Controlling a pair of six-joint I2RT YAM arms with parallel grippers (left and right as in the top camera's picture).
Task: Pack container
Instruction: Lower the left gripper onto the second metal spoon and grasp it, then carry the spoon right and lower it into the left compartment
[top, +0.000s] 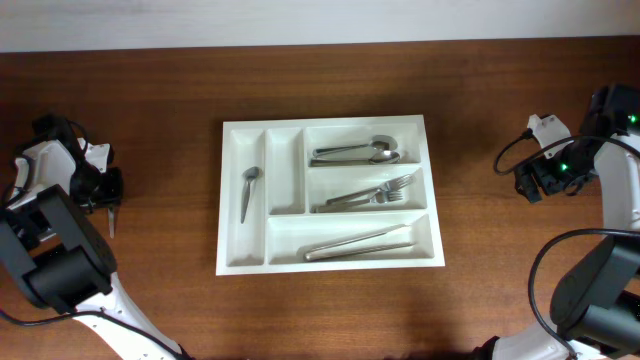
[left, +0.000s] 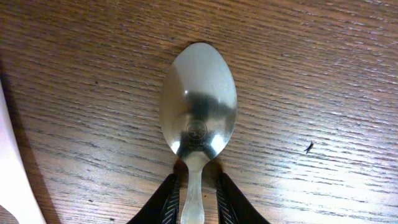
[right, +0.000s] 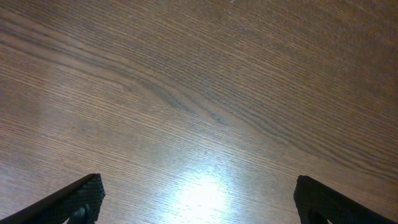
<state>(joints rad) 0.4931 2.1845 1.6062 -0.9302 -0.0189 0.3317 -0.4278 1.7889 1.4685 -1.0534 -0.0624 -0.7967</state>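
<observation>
On the wooden table (right: 199, 93), left claw (left: 196, 180) closes around a spoon (left: 199, 106); right claw (right: 199, 186) gapes.

Dark brown wooden table (top: 500, 290), grain running along its length. A pale strip (top: 320, 20) borders the table's far edge. A small dark speck (left: 308, 147) marks the tabletop toward its left end; a bright glare patch (right: 202, 193) lies toward its right end.
</observation>
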